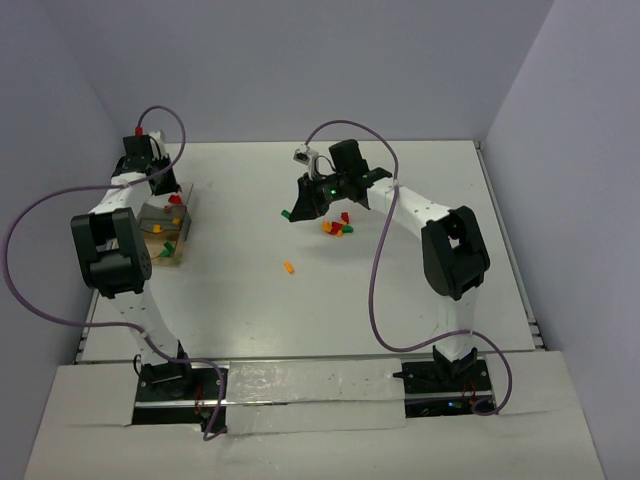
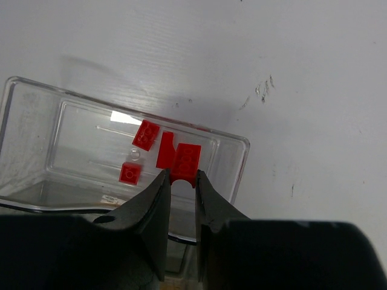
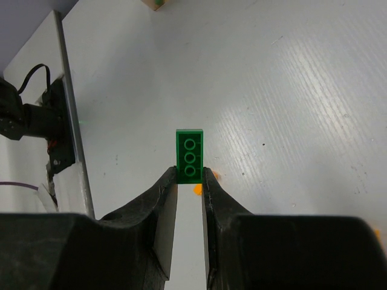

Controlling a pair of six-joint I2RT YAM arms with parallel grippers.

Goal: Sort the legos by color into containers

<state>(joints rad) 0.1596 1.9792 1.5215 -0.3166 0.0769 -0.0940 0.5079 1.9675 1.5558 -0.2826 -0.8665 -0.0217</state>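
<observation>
The white table (image 1: pixel 420 200) spreads out under both claws. The containers (image 1: pixel 185 222) sit directly below the left gripper (image 2: pixel 181 181) and well off to the far side of the right gripper (image 3: pixel 189 174). In the left wrist view, the clear end tray (image 2: pixel 42 121) fills the space just ahead of and beneath the fingertips. Three red legos (image 2: pixel 146 134) lie on its floor, all close in front of the tips.

The left fingers stand nearly together with a narrow gap. A fourth red brick (image 2: pixel 187 160) shows right at that gap. The tips hold it above the tray floor.

The right claw is clamped on a green brick (image 3: pixel 189 151), a flat three-stud piece. It is gripped by its long sides at one end, and most of its length sticks out ahead of the fingertips, clear of the table. The loose pile of red, green and orange legos (image 1: pixel 338 228) lies just beside this claw, on its arm's side. A stray orange brick (image 1: pixel 288 267) lies on the table nearer the bases, apart from the pile.

These bricks are probably very light, rigid and smooth-sided. A firm squeeze should not hurt them, but an off-centre pinch could make one pivot or squirt out. The best hold is likely across two flat parallel sides, near the middle rather than at an end. Because the green brick is held by its end, it may swing if it is bumped.
</observation>
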